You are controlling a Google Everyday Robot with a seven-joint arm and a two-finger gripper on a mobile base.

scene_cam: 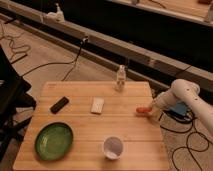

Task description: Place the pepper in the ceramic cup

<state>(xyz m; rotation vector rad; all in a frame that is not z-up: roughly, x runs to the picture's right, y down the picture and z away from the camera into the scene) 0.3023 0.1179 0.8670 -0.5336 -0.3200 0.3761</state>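
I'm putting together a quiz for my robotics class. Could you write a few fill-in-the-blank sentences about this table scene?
1. The end effector is closed on the ____ near the right edge of the table.
2. The ceramic cup stands right of the ____ plate.
3. The small clear ____ stands at the far edge.
Missing words: pepper; green; bottle.
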